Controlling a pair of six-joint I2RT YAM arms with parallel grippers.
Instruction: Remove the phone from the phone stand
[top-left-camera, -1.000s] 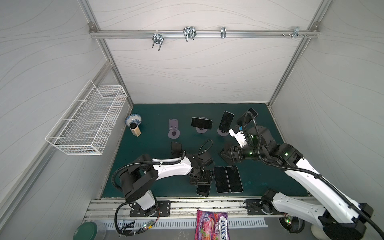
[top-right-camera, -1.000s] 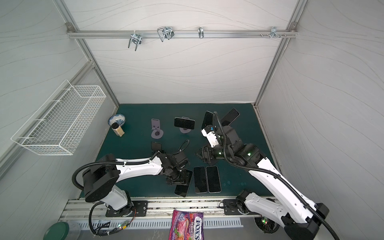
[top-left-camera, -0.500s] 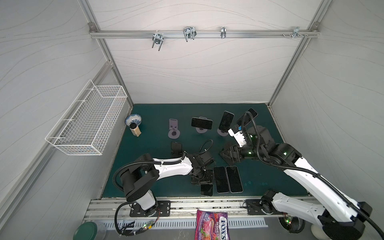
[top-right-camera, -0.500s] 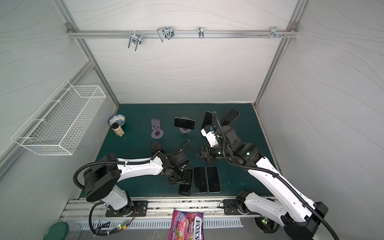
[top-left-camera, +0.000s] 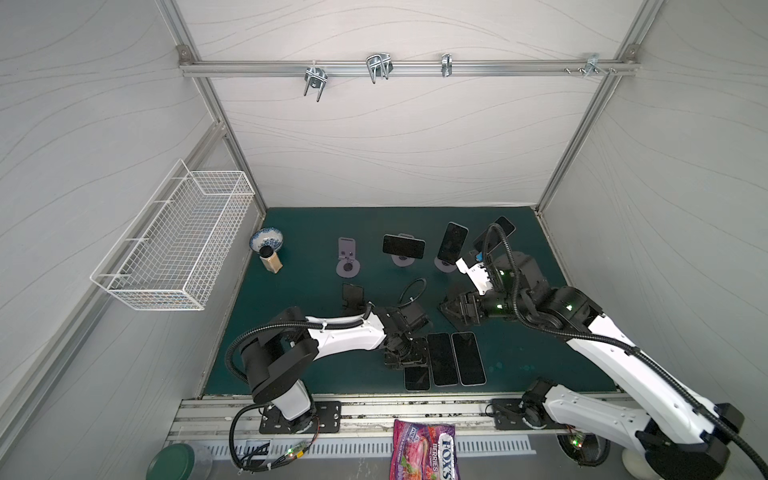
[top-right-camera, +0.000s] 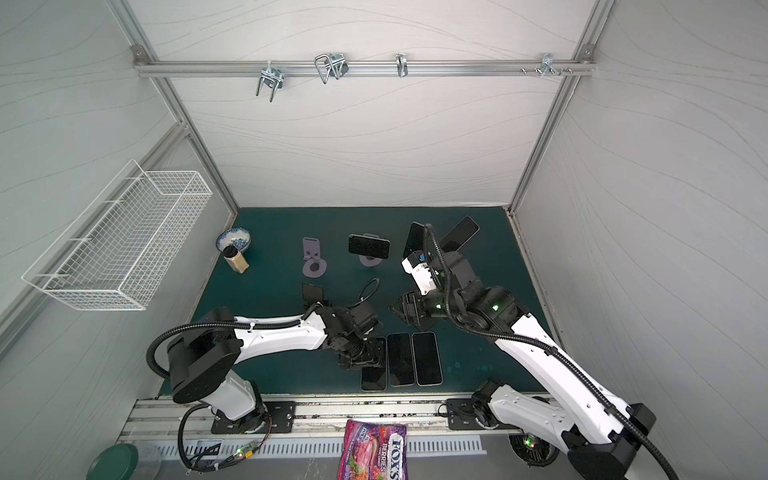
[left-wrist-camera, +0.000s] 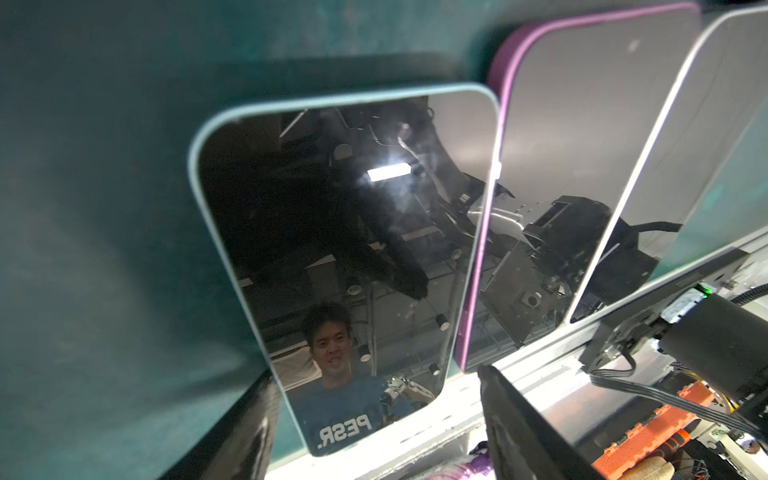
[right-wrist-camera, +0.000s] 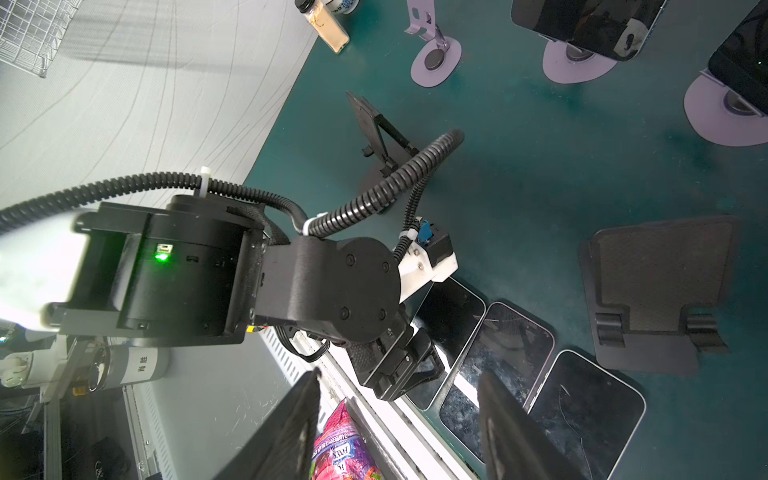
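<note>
Three phones lie flat side by side near the front edge. The leftmost, teal-edged phone (top-left-camera: 417, 377) (left-wrist-camera: 345, 249) rests on the green mat under my left gripper (top-left-camera: 405, 358) (left-wrist-camera: 374, 370). That gripper is open, its fingers (left-wrist-camera: 249, 432) straddling the phone's near end with a gap. At the back, phones stand on purple stands: one sideways (top-left-camera: 403, 246), one upright (top-left-camera: 452, 248), and a third (top-left-camera: 498, 230) behind my right arm. My right gripper (top-left-camera: 448, 308) (right-wrist-camera: 400, 374) hangs open and holds nothing, above an empty black phone stand (right-wrist-camera: 656, 291).
An empty purple stand (top-left-camera: 347, 257) and a second black stand (top-left-camera: 352, 295) sit left of centre. A bowl (top-left-camera: 266, 239) and spice jar (top-left-camera: 271, 261) stand by the left wall under a wire basket (top-left-camera: 178, 237). A candy bag (top-left-camera: 424, 451) lies beyond the front rail.
The teal-edged phone went from askew under my left gripper to lying straight beside the other two flat phones. The right arm barely shifted.
</note>
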